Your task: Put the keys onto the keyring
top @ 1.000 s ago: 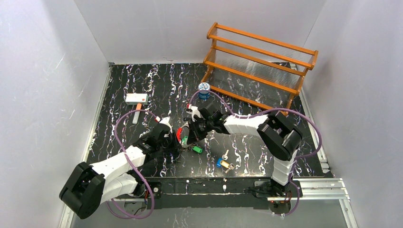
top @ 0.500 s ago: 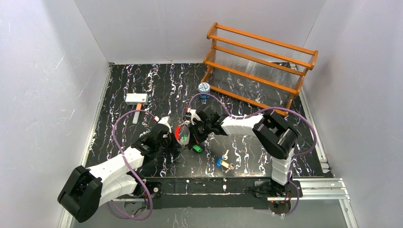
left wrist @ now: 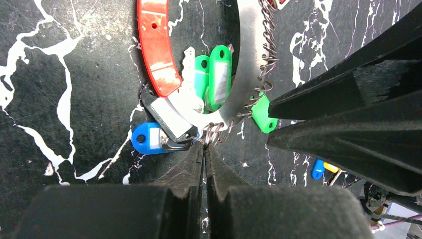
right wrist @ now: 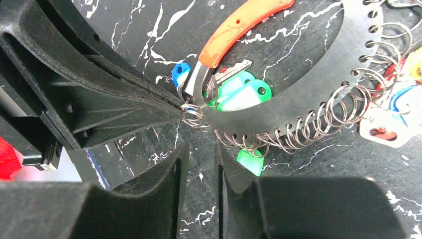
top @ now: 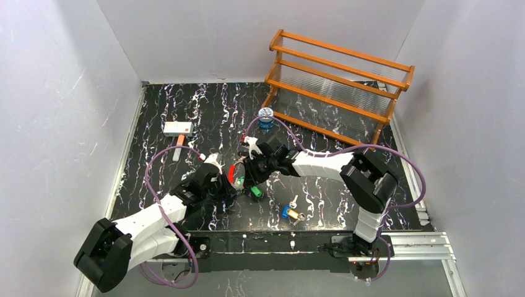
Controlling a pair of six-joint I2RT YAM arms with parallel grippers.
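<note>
Silvery and flat, one keyring (left wrist: 249,59) is lying on the black marbled table (left wrist: 74,74). You are seeing many small wire loops (right wrist: 298,132) strung along its rim, too tangled to count. Gathered at it, you are looking at three green tags (left wrist: 219,74), one blue tag (left wrist: 147,139), one silver key (right wrist: 229,69) and one red grip (left wrist: 157,50) curving along the ring. Two more keys, one blue key (top: 285,211) and one yellow key (top: 296,216), are lying well apart from it, toward the near edge.

The ring's far part is running off the frame in both wrist views, and from above the arms are covering most of it.

Your left gripper (left wrist: 204,152) is pressing fully closed, its tips nipping a wire loop on the keyring's near rim. Your right gripper (right wrist: 199,164) is standing slightly parted with nothing between its fingers, just beside the rim and near a green tag.
</note>
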